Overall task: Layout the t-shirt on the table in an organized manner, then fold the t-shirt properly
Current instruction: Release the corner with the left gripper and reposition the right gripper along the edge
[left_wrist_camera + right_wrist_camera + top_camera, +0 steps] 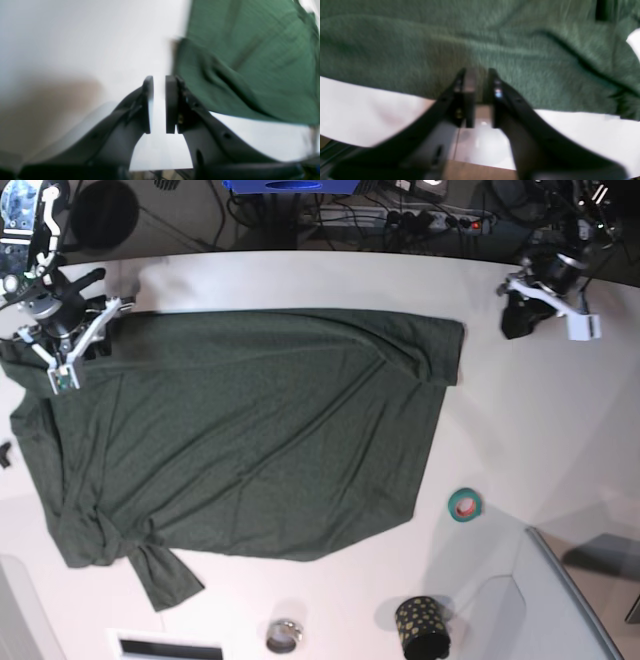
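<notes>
Left gripper (159,105) found narrowly parted, empty, t-shirt (250,62) just beside. Right gripper (480,97) slightly parted over shirt edge; grip undeterminable.

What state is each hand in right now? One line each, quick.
Left hand: slightly open, holding nothing, beside the t-shirt.
Right hand: slightly open over the t-shirt's edge; no fabric visibly pinched.
</notes>
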`<state>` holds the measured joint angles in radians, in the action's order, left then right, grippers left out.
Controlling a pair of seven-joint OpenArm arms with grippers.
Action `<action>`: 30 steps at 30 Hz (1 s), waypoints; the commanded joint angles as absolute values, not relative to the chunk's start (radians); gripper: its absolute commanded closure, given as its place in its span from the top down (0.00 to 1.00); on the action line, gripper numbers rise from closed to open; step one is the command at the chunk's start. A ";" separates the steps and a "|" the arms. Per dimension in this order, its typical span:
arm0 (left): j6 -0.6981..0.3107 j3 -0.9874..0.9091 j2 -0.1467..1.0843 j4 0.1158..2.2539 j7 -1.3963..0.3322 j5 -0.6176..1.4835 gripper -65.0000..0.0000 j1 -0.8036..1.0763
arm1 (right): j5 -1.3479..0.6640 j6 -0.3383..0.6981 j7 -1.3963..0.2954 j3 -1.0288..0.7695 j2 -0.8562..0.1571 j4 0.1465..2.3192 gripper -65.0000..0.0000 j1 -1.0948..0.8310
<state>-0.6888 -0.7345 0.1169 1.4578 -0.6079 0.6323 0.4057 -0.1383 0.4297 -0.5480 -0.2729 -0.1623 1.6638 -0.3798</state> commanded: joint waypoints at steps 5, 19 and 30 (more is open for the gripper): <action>-0.698 -0.812 0.196 1.468 -0.588 0.647 0.13 0.437 | 0.131 0.430 -0.513 -0.114 -0.177 1.753 0.26 -0.398; -0.698 -0.817 0.202 1.438 -0.585 0.650 0.13 0.486 | 0.380 0.430 -0.437 0.262 -0.065 1.753 0.26 -0.352; -0.698 -0.817 0.186 1.417 -0.587 0.647 0.13 0.489 | 0.383 0.426 -0.542 0.358 -0.107 1.771 0.60 -0.406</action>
